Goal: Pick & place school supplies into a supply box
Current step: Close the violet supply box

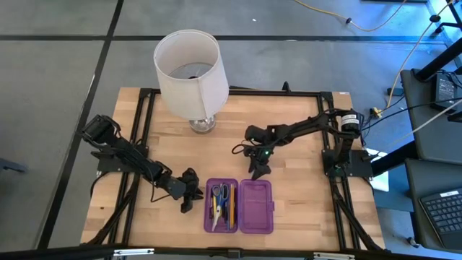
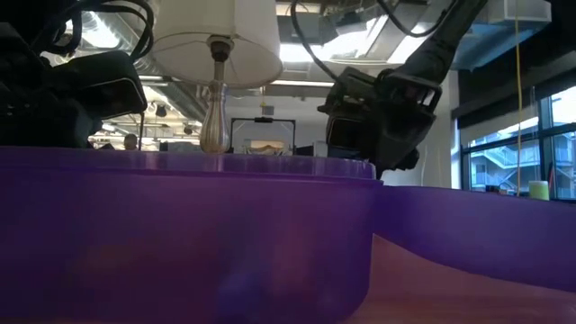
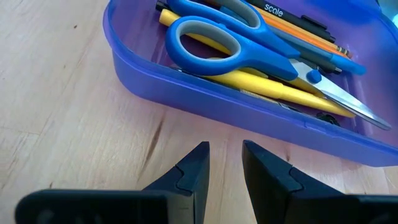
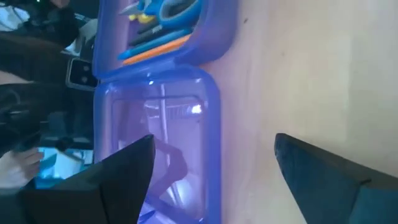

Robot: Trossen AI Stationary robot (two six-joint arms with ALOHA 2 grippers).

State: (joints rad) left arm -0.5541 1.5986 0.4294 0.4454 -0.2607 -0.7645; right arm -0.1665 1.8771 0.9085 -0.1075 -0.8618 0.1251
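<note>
The purple supply box (image 1: 239, 206) lies open near the table's front edge. Its left half (image 3: 205, 102) holds blue-handled scissors (image 3: 249, 43), a yellow pencil (image 3: 273, 87), an orange pencil (image 3: 305, 36) and a dark pen (image 3: 314, 25). Its right half (image 4: 155, 143) is empty. My left gripper (image 1: 189, 198) sits low just left of the box, its fingers (image 3: 225, 152) a little apart with nothing between them, short of the box wall. My right gripper (image 1: 258, 167) hovers beyond the empty half's far end, wide open (image 4: 214, 140) and empty.
A lamp with a white shade (image 1: 188, 68) stands on its metal foot (image 1: 202, 124) at the far middle of the table. Black frame rails (image 1: 141, 130) run along the left and right sides. Bare wood (image 1: 303, 195) lies right of the box.
</note>
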